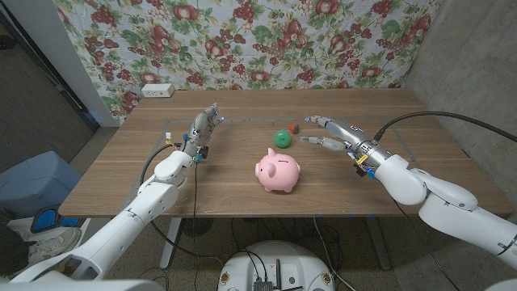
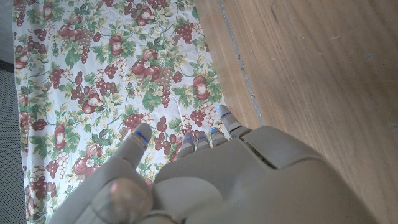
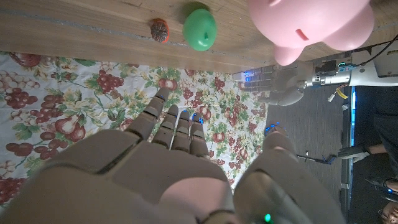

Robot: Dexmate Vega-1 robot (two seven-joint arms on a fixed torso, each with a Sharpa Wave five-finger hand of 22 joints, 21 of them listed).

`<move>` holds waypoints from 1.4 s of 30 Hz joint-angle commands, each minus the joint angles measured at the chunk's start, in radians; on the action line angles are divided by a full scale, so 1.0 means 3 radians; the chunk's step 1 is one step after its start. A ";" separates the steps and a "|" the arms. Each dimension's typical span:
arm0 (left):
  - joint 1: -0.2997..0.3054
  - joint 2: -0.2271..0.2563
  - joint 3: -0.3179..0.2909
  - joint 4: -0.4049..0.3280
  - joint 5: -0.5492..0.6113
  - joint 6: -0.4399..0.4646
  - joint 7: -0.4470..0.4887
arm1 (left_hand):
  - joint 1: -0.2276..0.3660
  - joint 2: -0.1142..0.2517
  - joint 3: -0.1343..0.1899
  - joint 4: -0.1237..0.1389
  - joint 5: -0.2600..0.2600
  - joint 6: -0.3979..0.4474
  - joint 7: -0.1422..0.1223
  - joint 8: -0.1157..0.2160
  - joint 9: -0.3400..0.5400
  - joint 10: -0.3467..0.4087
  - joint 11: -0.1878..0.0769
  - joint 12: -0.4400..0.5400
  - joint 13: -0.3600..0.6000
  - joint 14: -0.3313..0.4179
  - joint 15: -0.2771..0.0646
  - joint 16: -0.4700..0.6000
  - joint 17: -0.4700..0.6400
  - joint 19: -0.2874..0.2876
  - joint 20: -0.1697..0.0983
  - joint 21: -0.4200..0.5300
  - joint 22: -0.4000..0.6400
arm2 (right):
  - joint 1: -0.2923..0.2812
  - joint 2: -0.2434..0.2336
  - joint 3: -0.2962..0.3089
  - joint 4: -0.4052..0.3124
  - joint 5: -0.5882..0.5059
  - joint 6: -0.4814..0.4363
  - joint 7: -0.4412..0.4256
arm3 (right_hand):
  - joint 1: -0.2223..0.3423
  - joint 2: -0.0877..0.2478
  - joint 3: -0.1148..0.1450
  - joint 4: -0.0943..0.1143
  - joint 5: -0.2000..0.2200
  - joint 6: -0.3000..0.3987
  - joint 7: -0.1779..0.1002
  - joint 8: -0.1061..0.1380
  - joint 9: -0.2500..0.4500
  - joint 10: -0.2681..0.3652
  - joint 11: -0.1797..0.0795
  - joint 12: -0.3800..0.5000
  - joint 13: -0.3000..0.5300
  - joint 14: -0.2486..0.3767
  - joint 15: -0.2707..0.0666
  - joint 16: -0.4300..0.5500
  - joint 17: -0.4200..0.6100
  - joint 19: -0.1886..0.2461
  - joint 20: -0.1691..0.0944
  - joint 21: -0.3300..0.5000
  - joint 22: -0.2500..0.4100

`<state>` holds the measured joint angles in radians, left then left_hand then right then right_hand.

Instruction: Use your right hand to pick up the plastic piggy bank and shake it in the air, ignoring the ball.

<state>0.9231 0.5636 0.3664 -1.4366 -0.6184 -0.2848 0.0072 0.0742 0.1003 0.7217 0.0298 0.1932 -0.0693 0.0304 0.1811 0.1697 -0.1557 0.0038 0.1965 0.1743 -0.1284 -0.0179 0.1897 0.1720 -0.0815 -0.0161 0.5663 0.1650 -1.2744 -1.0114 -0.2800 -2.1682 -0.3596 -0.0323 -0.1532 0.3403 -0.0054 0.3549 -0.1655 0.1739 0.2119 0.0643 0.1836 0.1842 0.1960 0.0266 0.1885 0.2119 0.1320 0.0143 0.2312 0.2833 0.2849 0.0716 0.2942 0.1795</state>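
A pink plastic piggy bank (image 1: 278, 171) stands upright on its feet near the middle of the wooden table (image 1: 121, 166), snout turned toward the robot's left, as the two-armed robot prepares to lift and shake it. The right hand (image 1: 331, 133) hovers over the table beyond and to the right of the bank, fingers spread and empty, apart from every object. The left hand (image 1: 201, 133) waits at the other side, fingers extended and holding nothing, well apart from the bank.

The bank looks like a hollow moulded shell: probably light and rigid, with a smooth, glossy, rounded body that could slip under a loose grip, especially once shaking begins. The likely best hold is across the fat middle of the body, thumb on one flank and fingers on the other, clear of the snout and ears.

A green ball (image 1: 280, 137) lies just behind the bank, with a small reddish-brown object (image 1: 294, 127) beside it, too small to identify. Both sit between the right hand and the bank's far side, so an approach from the right flank would avoid them. In the right wrist view the bank (image 3: 311, 23) is cut off at the frame edge. Whether anything is inside it cannot be told.
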 commanded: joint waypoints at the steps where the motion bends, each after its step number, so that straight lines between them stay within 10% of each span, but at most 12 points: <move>1: 0.0024 0.0013 -0.0012 -0.0022 -0.0011 -0.0022 -0.0015 | -0.0026 0.0217 0.0012 -0.0004 0.0016 -0.0006 0.0000 0.0000 0.0009 -0.0003 0.0007 -0.0013 0.0007 0.0020 0.0000 -0.0004 0.0012 0.0016 -0.0006 -0.0018 0.0013 | 0.0042 -0.0078 -0.0055 -0.0083 -0.0077 -0.0101 0.0120 | 0.0025 0.0000 0.0007 -0.0020 0.0026 -0.0034 -0.0017 0.0003 0.0005 -0.0008 -0.0006 0.0000 0.0004 -0.0019 0.0009 -0.0011 0.0001 0.0000 0.0006 -0.0022 0.0003; 42: 0.0049 0.0090 0.0000 -0.0056 -0.0041 0.0041 -0.0115 | -0.0047 0.0216 0.0019 0.0006 0.0017 -0.0004 0.0000 -0.0003 0.0009 0.0001 0.0001 -0.0016 0.0007 0.0026 -0.0001 -0.0007 0.0014 0.0047 -0.0001 -0.0081 0.0014 | -0.0075 -0.0114 -0.0305 -0.0566 -0.0588 -0.0962 0.0375 | 0.0283 -0.0320 -0.0039 -0.0047 0.0153 -0.0314 0.0116 0.0006 0.0010 -0.0182 0.0020 0.0008 0.0020 -0.0111 0.0047 -0.0045 -0.0027 -0.0010 0.0006 -0.0108 0.0005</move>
<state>0.9320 0.5849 0.3684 -1.4509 -0.6284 -0.2725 -0.0206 0.0686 0.0947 0.7217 0.0298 0.1932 -0.0695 0.0304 0.1811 0.1697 -0.1557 0.0037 0.1924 0.1743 -0.1231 -0.0233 0.1897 0.1747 -0.0726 -0.0179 0.5434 0.1650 -1.2966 -1.0621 -0.3375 -2.2866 -0.4882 -0.1984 -0.0820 0.4245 -0.0896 0.3464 -0.1820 0.2111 0.1282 0.0983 0.1837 0.1839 0.1546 0.0324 0.1886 0.2123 0.1034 0.0286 0.2235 0.2738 0.2853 0.0715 0.2661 0.1792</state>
